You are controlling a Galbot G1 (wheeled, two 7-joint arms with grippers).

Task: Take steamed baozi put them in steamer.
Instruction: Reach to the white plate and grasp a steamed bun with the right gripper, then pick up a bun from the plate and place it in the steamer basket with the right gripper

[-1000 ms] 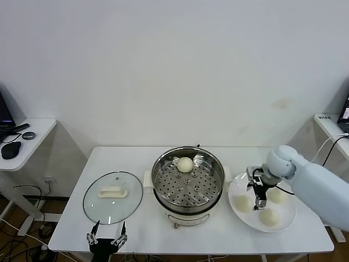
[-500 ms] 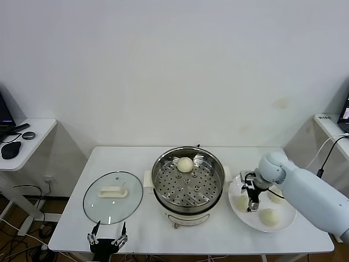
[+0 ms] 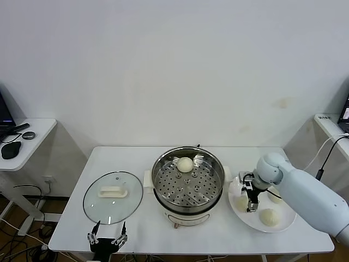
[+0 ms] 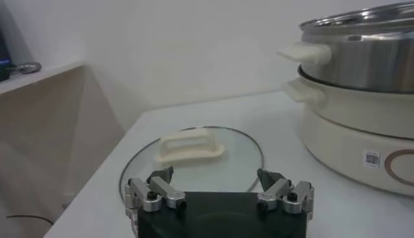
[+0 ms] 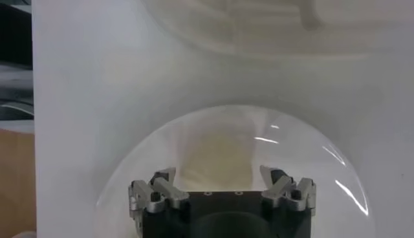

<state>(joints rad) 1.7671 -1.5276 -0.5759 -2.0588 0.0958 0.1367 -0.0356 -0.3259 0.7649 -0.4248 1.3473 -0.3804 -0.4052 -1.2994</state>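
The steamer [image 3: 192,189] stands mid-table with one baozi [image 3: 185,164] on the far side of its perforated tray. On the white plate [image 3: 256,222] to the right lie three baozi: one near the front [image 3: 269,217], one at the back [image 3: 276,196] partly behind my arm, and one on the left [image 3: 240,203]. My right gripper [image 3: 251,195] is lowered onto the plate over that left baozi [image 5: 217,150], which sits between its fingers [image 5: 163,178]; the jaws stand open, apart from the bun. My left gripper [image 3: 107,239] rests open and empty at the table's front edge.
A round glass lid [image 3: 113,196] with a white handle lies flat left of the steamer, just beyond the left gripper [image 4: 220,179]. A side table [image 3: 22,139] with small items stands at far left. Another desk edge [image 3: 330,126] shows at far right.
My right gripper has shifted left and down over the plate's left baozi, and the arm now reaches lower. The left arm has not moved.
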